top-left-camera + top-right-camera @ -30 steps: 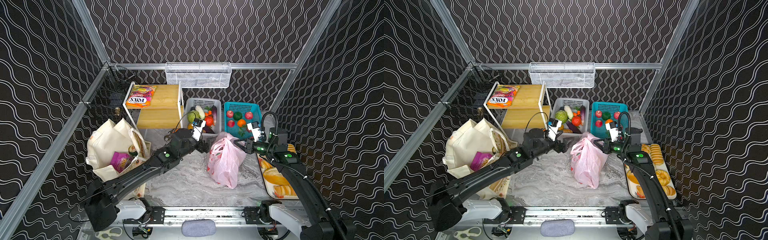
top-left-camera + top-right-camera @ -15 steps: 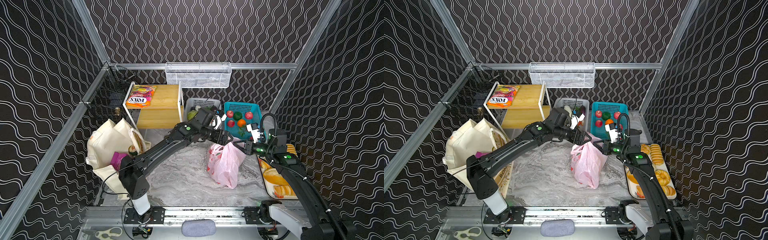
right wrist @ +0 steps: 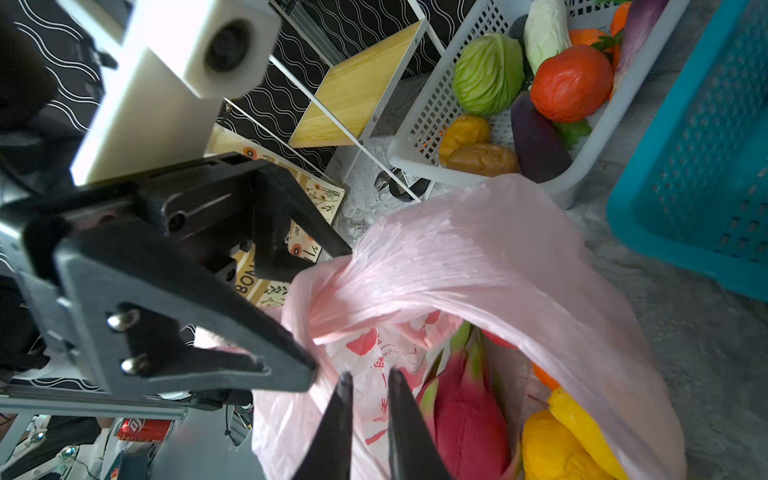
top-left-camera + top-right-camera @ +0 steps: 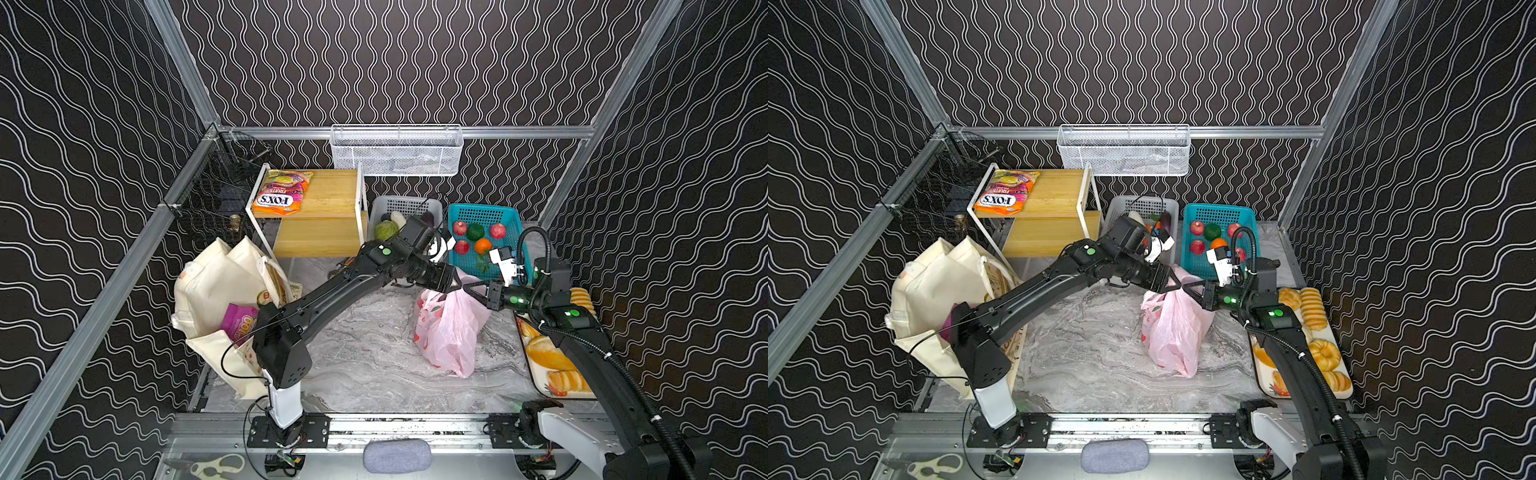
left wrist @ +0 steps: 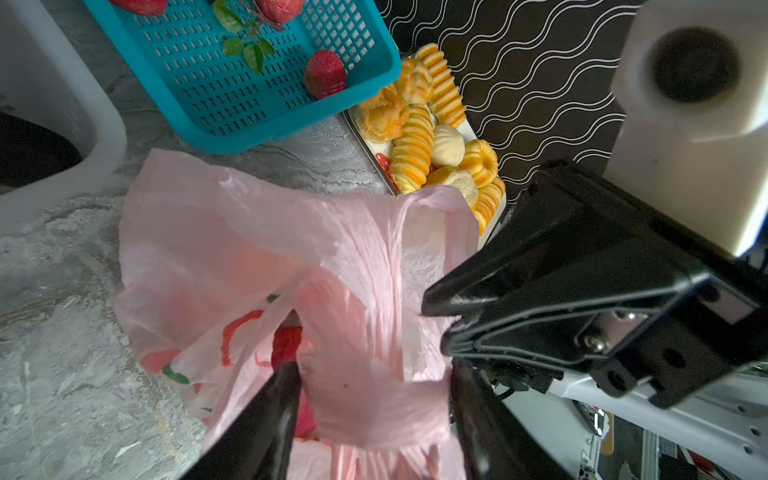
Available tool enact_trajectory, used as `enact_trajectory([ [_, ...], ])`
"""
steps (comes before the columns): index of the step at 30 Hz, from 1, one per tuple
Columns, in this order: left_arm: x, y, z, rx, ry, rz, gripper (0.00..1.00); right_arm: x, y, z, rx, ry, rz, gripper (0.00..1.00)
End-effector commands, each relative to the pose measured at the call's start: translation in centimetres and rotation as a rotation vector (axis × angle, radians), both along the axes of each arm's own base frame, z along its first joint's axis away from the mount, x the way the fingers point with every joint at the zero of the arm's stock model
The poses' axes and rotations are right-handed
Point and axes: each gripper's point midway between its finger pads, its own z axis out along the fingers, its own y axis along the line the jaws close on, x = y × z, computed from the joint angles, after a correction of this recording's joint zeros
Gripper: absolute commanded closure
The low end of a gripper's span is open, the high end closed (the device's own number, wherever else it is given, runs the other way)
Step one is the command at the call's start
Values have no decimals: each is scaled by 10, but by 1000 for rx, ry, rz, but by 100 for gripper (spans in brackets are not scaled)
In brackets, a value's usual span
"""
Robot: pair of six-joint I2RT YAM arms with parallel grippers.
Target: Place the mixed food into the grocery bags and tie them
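The pink plastic bag (image 4: 449, 332) (image 4: 1177, 328) stands right of centre on the marble top. Inside it lie a pink dragon fruit (image 3: 465, 415) and yellow toy fruit (image 3: 548, 449). My right gripper (image 4: 469, 289) (image 3: 370, 374) is shut on the bag's top edge. My left gripper (image 4: 456, 286) (image 5: 374, 368) reaches across from the left. Its jaws stand apart around the bunched handle, which spans the gap. The cream tote (image 4: 216, 282) (image 4: 934, 282) slumps at the left, holding a purple packet (image 4: 241, 326) and a small can (image 4: 264, 296).
A grey basket (image 4: 405, 205) of vegetables and a teal basket (image 4: 511, 216) of fruit stand right behind the pink bag. A bread tray (image 4: 540, 374) lies along the right edge. The wooden shelf (image 4: 328, 195) carries the FOX'S packet (image 4: 282, 193). Scissors (image 4: 216, 465) lie at the front.
My left arm swung right from mid-table to the pink bag's top, and its jaws have narrowed around the handle. The right gripper kept its hold and place.
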Motion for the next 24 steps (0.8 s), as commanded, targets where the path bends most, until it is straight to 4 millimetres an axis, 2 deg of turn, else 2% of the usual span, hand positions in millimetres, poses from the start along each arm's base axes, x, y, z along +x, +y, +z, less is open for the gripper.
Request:
enact_trajectory([
  [1,-6,-5,3,-26,26,-28,45,1,2,3,7,-18,11,82],
  [6,-7,-10,-1,-44,45,-43,58,-2,4,3,8,-17,28,82],
  [11,-3,-13,-3,-62,26,-39,82,-1,0,0,-19,-9,-1,83],
  [16,-3,-15,-2,-112,-4,-46,90,14,-25,0,-117,-57,-183,83],
  [19,-4,-15,-1,-142,-20,-40,93,14,-33,-1,-142,-63,-224,83],
  [21,-4,-14,1,-166,-26,-34,94,8,-30,-6,-138,-55,-205,84],
  [24,-4,-12,6,-231,-17,-29,95,0,-24,-24,-123,1,-160,84],
])
